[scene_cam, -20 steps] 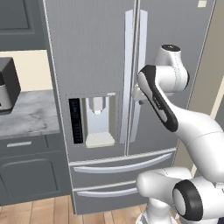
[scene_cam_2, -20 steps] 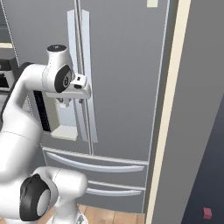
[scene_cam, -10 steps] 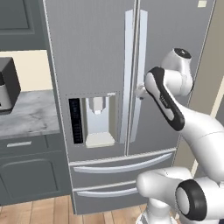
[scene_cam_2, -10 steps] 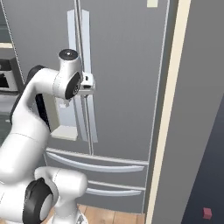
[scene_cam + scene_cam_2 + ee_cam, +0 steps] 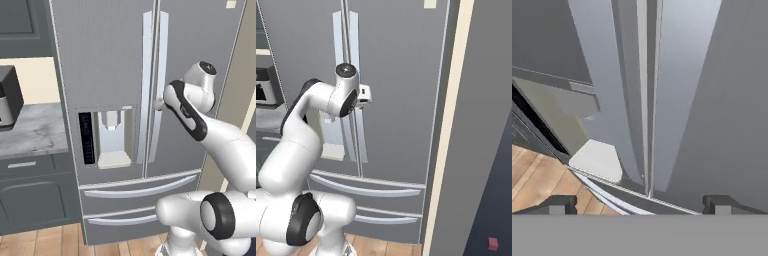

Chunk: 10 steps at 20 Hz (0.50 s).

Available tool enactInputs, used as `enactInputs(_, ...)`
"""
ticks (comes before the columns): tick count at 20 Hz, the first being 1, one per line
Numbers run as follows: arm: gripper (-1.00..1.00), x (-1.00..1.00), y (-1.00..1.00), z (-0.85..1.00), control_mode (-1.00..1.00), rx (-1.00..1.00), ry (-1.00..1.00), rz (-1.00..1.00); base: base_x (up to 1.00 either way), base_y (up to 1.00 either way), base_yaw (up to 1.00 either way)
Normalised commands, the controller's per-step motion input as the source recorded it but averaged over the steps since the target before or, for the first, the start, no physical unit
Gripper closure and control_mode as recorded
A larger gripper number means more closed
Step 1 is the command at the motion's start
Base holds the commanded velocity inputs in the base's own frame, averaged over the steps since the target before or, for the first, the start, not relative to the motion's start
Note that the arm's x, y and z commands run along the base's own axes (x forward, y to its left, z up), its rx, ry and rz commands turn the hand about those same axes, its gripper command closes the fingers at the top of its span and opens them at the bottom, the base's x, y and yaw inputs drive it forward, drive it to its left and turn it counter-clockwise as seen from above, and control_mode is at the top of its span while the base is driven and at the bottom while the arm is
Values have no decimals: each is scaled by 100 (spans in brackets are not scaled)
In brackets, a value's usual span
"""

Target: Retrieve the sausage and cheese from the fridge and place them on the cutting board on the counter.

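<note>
The grey fridge (image 5: 115,65) stands with both doors shut, so the sausage and cheese are hidden. The cutting board is out of view. My gripper (image 5: 159,103) sits at mid height in front of the two long silver handles, still short of them. From the other side the gripper (image 5: 364,97) also has a gap left to the handles. In the hand view the gripper (image 5: 641,202) is open, its fingertips (image 5: 559,203) set wide on either side of the door seam and the handles (image 5: 677,85). Nothing is between them.
The marble counter (image 5: 30,131) over dark grey cabinets lies left of the fridge, with a dark appliance (image 5: 7,95) on it. The water dispenser (image 5: 111,137) is in the left door. Two drawer handles (image 5: 140,189) cross the fridge's bottom. A beige wall panel (image 5: 448,125) borders the fridge's right side.
The arm has shifted the hand only slightly in front of the fridge's handles. The jaws have stayed open.
</note>
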Motion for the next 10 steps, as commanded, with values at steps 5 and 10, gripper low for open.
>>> enactInputs(5, -100, 46, 0, -7, -100, 0, 0, -16, 0, 0, 0)
enactInputs(10, -100, 45, -2, -10, -100, 0, 0, -13, 0, 0, 0)
